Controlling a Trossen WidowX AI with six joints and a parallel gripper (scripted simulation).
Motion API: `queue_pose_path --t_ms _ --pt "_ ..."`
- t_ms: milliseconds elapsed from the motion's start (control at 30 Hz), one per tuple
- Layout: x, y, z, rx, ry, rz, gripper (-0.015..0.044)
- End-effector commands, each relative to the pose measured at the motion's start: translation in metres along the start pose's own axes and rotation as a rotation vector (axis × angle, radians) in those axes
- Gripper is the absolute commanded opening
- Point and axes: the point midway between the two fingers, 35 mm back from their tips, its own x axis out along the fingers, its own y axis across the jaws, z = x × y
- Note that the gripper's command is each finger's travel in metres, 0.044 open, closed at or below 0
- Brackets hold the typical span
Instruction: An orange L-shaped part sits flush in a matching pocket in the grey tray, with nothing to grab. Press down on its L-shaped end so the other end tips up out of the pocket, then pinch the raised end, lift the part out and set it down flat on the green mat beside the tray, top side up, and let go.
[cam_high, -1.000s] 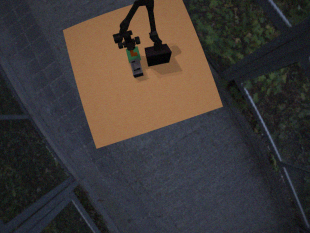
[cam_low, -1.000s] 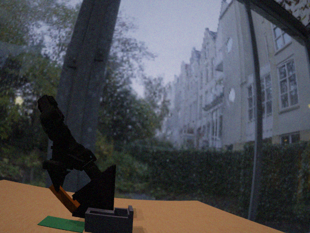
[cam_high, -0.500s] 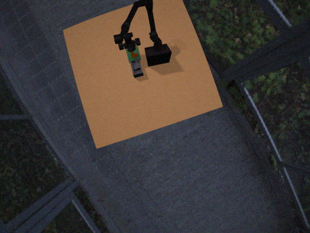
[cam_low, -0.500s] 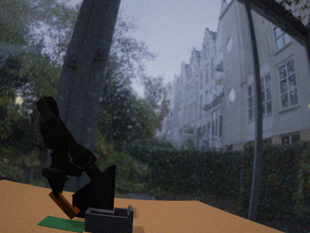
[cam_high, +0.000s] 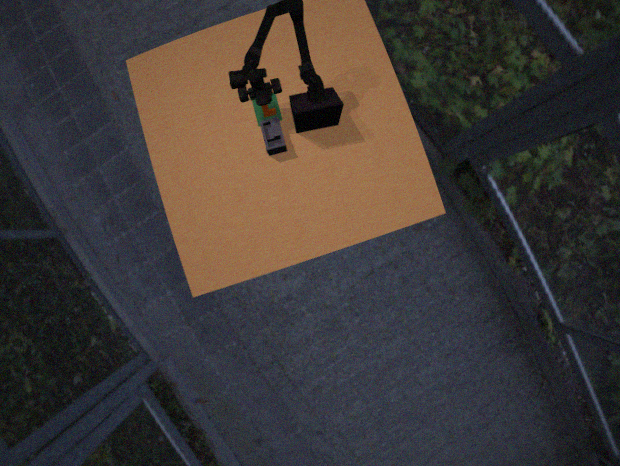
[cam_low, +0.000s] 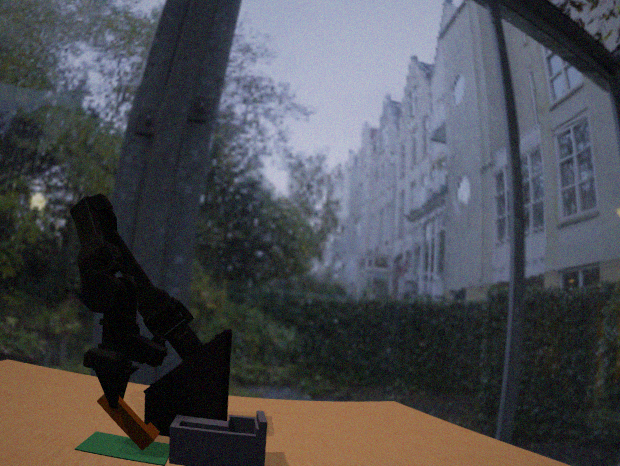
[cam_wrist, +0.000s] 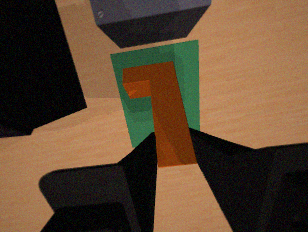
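My gripper (cam_wrist: 170, 134) (cam_low: 113, 396) (cam_high: 261, 96) is shut on the straight end of the orange L-shaped part (cam_wrist: 162, 107) (cam_low: 129, 420) (cam_high: 269, 110). The part hangs tilted, its L-shaped end down. In the exterior view that low end is at or just above the green mat (cam_low: 107, 445) (cam_wrist: 189, 75) (cam_high: 262, 117); I cannot tell if it touches. The grey tray (cam_low: 216, 443) (cam_high: 273, 136) (cam_wrist: 145, 17) stands right beside the mat, its pocket empty.
The arm's black base block (cam_high: 316, 109) (cam_low: 192, 383) stands on the orange table top (cam_high: 280, 200) close behind the tray and mat. A dark shape (cam_wrist: 35, 65) fills the left of the wrist view.
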Motion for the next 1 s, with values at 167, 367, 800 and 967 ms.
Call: queue_pose_path --t_ms 167,367,800,967 --pt "0.0031 0.0032 0.0002 -0.010 0.005 0.008 0.0000" --pt "0.0032 0.0032 0.0002 -0.010 0.005 0.008 0.0000" --pt "0.0024 0.0019 0.0005 -0.002 0.000 0.005 0.0131" --pt "0.0001 0.0014 0.0007 -0.002 -0.001 0.005 0.0263"
